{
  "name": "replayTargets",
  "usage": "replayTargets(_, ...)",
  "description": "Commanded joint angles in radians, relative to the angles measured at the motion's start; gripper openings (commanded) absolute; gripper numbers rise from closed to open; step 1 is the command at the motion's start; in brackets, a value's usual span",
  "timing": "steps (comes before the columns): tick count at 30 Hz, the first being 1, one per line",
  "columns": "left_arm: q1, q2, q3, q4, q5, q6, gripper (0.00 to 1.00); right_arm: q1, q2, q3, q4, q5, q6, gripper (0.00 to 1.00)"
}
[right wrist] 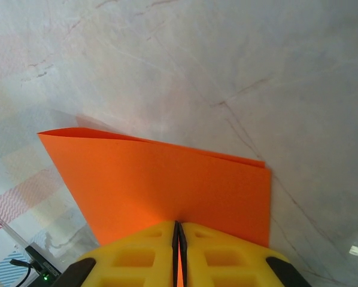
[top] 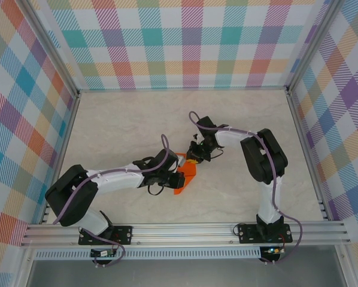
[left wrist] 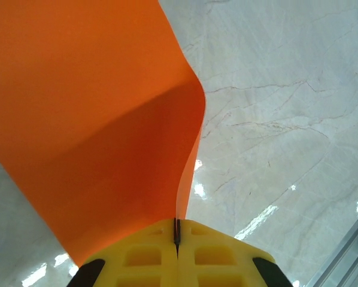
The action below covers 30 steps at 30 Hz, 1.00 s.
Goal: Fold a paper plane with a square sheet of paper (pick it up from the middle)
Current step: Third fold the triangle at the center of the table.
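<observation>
Here we find the left gripper (top: 178, 179) just beyond the aluminium rail (top: 185, 229), its yellow fingers (left wrist: 161, 242) pressed shut on one edge of the paper plane (top: 188, 173); the orange sheet rises from them and curls over. The paper plane sits between both claws over the marble table (top: 125, 125), slightly farther from the rail; whether it touches the table we cannot tell. Rightward and farther still from the rail, the right gripper (top: 196, 156) is clamped on the opposite edge; a thin orange line shows between its closed fingers (right wrist: 158, 242).
</observation>
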Motion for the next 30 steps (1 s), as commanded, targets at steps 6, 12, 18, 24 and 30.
replayTargets(6, 0.042, 0.054, 0.092, -0.118, -0.046, 0.033, 0.0, 0.017, 0.052, -0.009, -0.057, 0.058, -0.029, 0.12)
replayTargets(12, 0.047, 0.107, 0.135, -0.183, -0.065, 0.037, 0.0, 0.019, 0.05, -0.002, -0.06, 0.057, -0.026, 0.12)
replayTargets(18, 0.049, 0.116, 0.141, -0.201, -0.096, 0.024, 0.0, 0.02, 0.048, 0.002, -0.068, 0.058, -0.024, 0.12)
replayTargets(24, 0.051, 0.099, 0.131, -0.206, -0.135, 0.015, 0.0, 0.021, 0.047, -0.005, -0.067, 0.059, -0.02, 0.12)
replayTargets(30, 0.054, 0.101, 0.141, -0.179, -0.095, 0.015, 0.0, 0.022, 0.045, -0.008, -0.068, 0.057, -0.02, 0.12)
